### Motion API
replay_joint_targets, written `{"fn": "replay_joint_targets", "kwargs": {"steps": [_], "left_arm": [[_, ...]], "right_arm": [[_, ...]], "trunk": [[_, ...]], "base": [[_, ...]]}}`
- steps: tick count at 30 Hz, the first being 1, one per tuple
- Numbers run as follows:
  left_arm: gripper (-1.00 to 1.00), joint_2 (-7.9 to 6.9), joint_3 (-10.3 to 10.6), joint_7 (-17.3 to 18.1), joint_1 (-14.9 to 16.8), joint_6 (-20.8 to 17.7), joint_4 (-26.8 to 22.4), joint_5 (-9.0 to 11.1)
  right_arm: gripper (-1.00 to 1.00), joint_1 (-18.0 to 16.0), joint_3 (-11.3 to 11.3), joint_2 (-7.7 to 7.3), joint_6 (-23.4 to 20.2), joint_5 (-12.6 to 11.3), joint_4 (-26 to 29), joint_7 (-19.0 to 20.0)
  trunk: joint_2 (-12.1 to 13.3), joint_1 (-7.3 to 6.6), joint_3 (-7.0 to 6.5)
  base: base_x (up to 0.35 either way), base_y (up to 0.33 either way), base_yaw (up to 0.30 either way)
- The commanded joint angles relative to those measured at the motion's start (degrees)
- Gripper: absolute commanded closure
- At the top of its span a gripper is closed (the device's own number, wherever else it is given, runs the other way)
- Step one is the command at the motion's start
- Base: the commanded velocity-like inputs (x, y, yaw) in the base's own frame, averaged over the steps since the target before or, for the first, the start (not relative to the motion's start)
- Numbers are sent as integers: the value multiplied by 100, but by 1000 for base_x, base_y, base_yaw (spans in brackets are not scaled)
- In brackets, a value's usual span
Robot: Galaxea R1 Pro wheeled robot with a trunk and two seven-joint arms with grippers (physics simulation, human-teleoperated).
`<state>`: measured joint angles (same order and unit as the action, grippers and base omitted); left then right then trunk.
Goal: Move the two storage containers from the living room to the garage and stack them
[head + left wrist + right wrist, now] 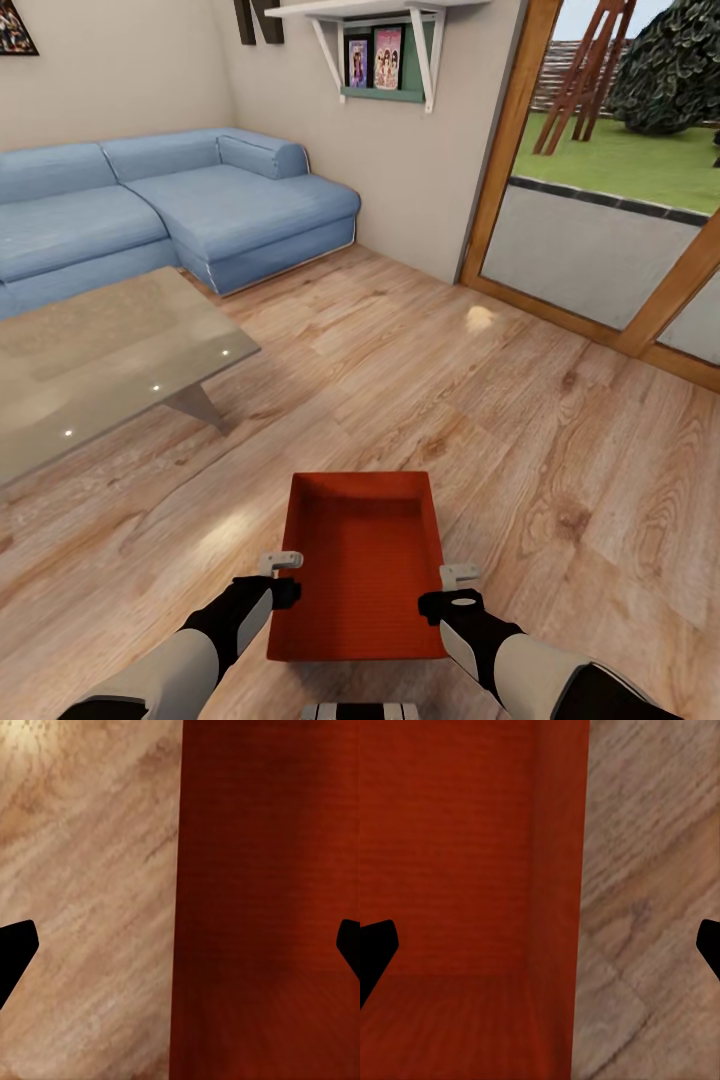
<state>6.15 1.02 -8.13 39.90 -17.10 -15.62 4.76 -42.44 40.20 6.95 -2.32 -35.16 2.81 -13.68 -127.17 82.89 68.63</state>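
The living room has a wood plank floor, a blue sofa along the far wall, a glass table at left and glass doors at right. One orange-red bin sits between both forearms, which reach forward. The left gripper and right gripper each straddle a side wall, fingers apart, one inside, one outside.

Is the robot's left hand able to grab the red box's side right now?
Probably yes. The left hand hangs open at the storage container's left wall, one finger on each side of it, and only the wall sits between them.
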Motion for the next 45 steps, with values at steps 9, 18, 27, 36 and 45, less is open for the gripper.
{"fn": "replay_joint_targets", "kwargs": {"steps": [9,18,27,36,45], "left_arm": [[-100,4,9,-32,1,-30,-16,51],[-100,6,4,-31,0,-28,-9,55],[-100,1,3,-22,0,-5,172,53],[-100,1,3,-22,0,-4,190,51],[-100,5,3,-22,0,-4,190,51]], "right_arm": [[-100,-1,49,-1,-23,-43,12,-29],[-100,-1,44,-1,-23,-51,54,-29],[-100,-1,41,-1,-23,-53,62,-29],[-100,-1,43,-1,-23,-52,62,-29],[-100,-1,41,-7,-23,-53,62,-29]], "trunk": [[-43,22,22],[-43,22,22],[-43,22,22],[-43,22,22],[-43,22,22]], "base": [[0,0,0],[0,0,0],[0,0,0],[0,0,0],[0,0,0]]}}
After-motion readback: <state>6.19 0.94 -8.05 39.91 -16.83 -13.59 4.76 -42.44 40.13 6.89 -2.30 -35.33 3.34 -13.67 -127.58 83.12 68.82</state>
